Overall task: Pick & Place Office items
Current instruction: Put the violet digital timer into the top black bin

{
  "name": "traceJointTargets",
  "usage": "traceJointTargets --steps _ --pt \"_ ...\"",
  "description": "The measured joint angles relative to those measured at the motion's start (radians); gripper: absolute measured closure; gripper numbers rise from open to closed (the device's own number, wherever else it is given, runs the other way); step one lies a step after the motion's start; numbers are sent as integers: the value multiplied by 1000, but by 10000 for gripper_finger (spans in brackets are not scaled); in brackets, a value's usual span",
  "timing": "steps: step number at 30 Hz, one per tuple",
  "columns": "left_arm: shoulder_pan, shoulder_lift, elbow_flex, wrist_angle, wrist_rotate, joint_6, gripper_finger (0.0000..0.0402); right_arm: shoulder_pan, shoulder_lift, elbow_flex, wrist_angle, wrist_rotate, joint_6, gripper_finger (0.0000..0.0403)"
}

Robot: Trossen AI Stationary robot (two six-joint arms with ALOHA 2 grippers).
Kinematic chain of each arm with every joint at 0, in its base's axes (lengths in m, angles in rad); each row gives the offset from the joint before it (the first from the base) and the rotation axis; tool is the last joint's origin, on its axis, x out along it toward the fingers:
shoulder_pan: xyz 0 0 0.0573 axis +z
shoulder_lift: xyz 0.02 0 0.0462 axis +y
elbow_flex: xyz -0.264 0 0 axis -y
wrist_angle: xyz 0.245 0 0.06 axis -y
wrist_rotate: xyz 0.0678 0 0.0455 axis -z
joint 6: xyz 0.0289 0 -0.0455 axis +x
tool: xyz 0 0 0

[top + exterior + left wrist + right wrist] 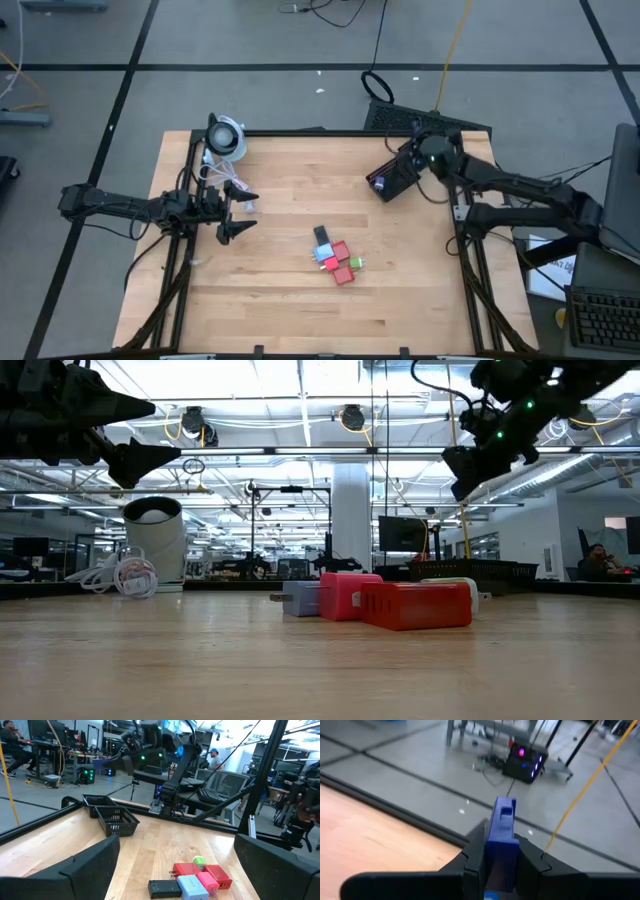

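Note:
The office items lie in a cluster mid-table: a black block (pixel 322 236), a pale blue one (pixel 192 886), a pink one (pixel 207 882), two red ones (pixel 186 869) and a green one (pixel 199 861). They rest flat on the wood and touch one another. My right gripper (pixel 385 182) is up over the table's far right part, shut on a blue block (pixel 503 827). At the table's left side my left gripper (pixel 238 222) stands open above the wood, pointing level toward the cluster with nothing between its fingers. My right gripper pinches the blue block by its two broad sides (pixel 501 851) between its two fingers (pixel 476 855). The block stands on edge, and its far end (pixel 505 807) sticks out past the fingertips. The fingers slant a little downward, and the block is lifted clear of the table.
A black mesh basket (pixel 117 820) stands at the table's far right edge, with a second one (pixel 97 800) behind it. A white coiled cable (pixel 228 190) and a round white-and-black device (pixel 226 138) sit at the far left. Black frame rails run along the table's sides.

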Motion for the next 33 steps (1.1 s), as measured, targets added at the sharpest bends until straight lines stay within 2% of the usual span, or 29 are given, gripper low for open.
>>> traceJointTargets --steps 6,10,14,22,33 --pt "0 0 0 0 0 0 4 -113 58 82 -203 -87 1 348" --pt "0 0 0 0 0 0 4 -178 118 89 -279 -161 18 348" --pt "0 0 0 0 0 0 4 -230 190 89 -329 -188 26 348" --pt "0 0 0 0 0 0 4 -301 325 89 -332 -246 26 348" --pt "0 0 0 0 0 0 5 -346 423 89 -256 -238 -12 348"
